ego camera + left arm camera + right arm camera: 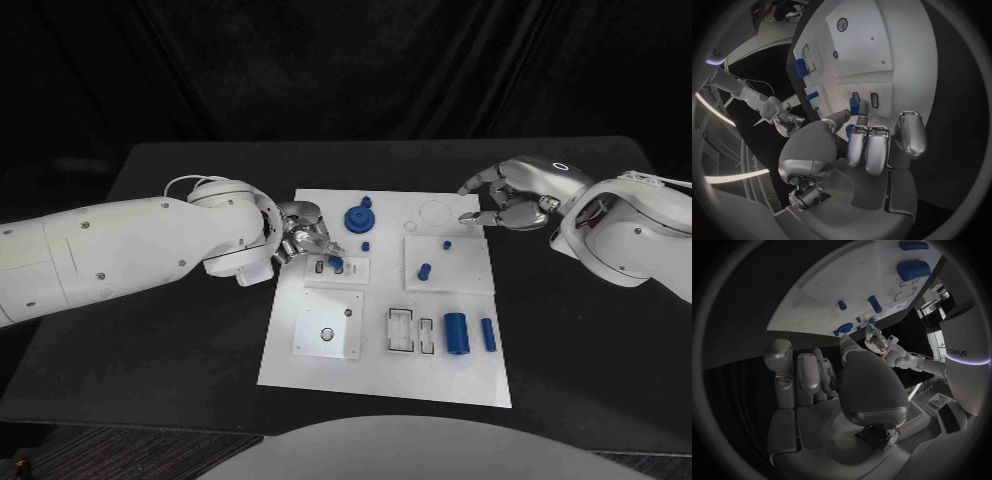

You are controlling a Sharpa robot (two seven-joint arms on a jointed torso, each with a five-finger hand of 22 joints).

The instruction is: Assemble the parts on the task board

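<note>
Left robot hand [306, 240] pinches blue part [335, 262] (upright) — task board [433, 375] beneath.

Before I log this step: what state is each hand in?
Left hand: pinching a small blue part at the task board.
Right hand: fingers curled, holding nothing.

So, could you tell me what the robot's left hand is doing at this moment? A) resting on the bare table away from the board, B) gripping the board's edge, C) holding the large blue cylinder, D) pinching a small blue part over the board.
D: the left hand pinches a small blue part between its fingertips, just above the white board, as the head and left wrist views both show.
</note>
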